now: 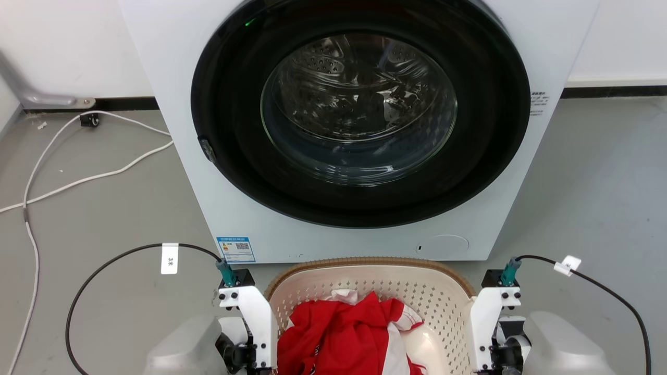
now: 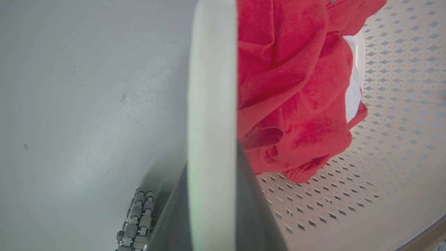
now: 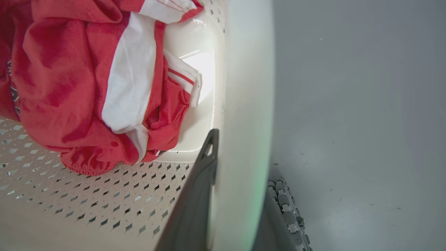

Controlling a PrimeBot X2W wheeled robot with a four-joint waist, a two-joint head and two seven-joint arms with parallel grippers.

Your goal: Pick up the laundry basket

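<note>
The laundry basket (image 1: 371,261), cream with perforated walls and a brown woven rim, sits low in the head view right before the washing machine. Red and white clothing (image 1: 344,333) lies inside it. My left gripper (image 1: 254,350) is at the basket's left side and my right gripper (image 1: 490,348) at its right side. In the left wrist view the white handle (image 2: 212,87) runs between the left gripper's (image 2: 212,209) two dark fingers, which press it from both sides. The right gripper (image 3: 240,195) clasps the other white handle (image 3: 247,87) the same way.
The white washing machine (image 1: 521,172) with its round glass door (image 1: 359,109) closed stands directly behind the basket. White cables (image 1: 78,182) trail over the grey floor at the left. Black cables (image 1: 104,271) loop from both wrists. Roller wheels (image 2: 137,223) show under the basket's edge.
</note>
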